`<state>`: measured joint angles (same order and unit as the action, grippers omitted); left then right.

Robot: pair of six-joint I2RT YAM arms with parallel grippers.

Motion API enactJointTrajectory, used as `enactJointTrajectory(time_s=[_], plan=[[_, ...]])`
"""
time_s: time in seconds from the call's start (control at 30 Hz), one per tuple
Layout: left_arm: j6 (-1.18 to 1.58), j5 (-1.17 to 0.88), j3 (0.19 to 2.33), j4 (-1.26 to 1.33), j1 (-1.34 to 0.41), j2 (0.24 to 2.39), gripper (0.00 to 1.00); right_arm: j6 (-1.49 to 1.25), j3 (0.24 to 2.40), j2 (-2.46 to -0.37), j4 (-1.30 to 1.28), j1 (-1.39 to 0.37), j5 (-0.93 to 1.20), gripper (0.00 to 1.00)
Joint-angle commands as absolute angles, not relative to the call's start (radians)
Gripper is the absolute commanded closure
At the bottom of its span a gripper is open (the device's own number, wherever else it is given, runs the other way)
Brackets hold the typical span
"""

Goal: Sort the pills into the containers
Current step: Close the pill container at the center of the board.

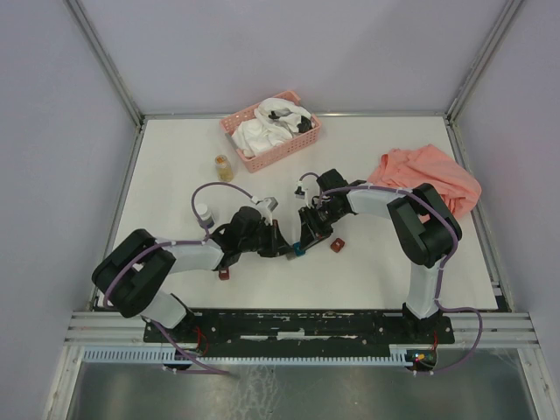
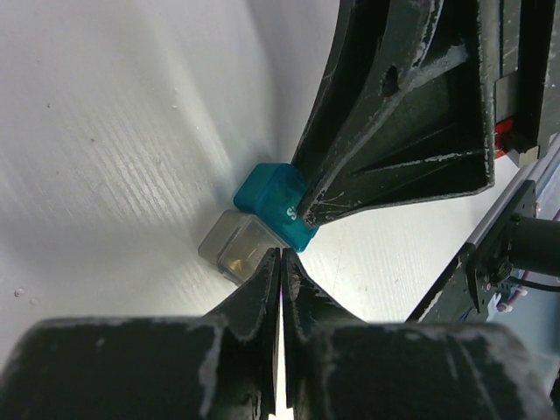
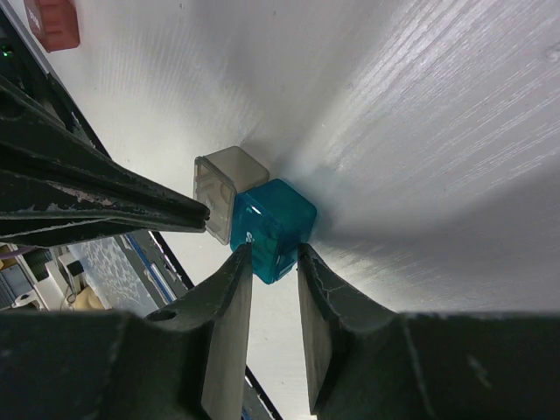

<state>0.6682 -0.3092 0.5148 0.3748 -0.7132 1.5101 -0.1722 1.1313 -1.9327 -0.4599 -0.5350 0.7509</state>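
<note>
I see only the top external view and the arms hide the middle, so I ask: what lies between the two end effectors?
Observer: A translucent teal cube-shaped box and a clear grey cube-shaped box stand side by side, touching.
Operator: Does the right end effector hold one?
Observer: Yes, the right end effector appears to pinch the teal box between its fingers.
Operator: And the left one?
Observer: The left end effector is shut, its tips against the grey box.
</note>
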Motion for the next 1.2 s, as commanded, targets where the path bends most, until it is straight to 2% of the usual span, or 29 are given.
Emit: enactJointTrajectory(time_s=[0.0, 0.4, 0.73, 0.87, 1.17], plan=[[0.659, -0.260, 0.569, 0.311, -0.728, 1.428, 0.93, -0.171, 1.156, -1.948, -0.455, -0.541, 0.718, 0.66], [0.646, -0.206, 0.596, 0.221, -0.748, 1.343, 0.97, -0.169, 1.158, -1.953, -0.458, -0.540, 0.717, 0.66], [0.684, -0.202, 0.571, 0.207, -0.755, 1.639, 0.97, -0.167, 1.159, -1.950, -0.462, -0.541, 0.715, 0.66], [0.675, -0.149, 0.591, 0.156, -0.759, 1.550, 0.97, -0.167, 1.160, -1.944, -0.462, -0.539, 0.713, 0.66], [0.633, -0.185, 0.604, 0.162, -0.768, 1.287, 0.96, -0.156, 1.166, -1.932, -0.464, -0.540, 0.741, 0.63]])
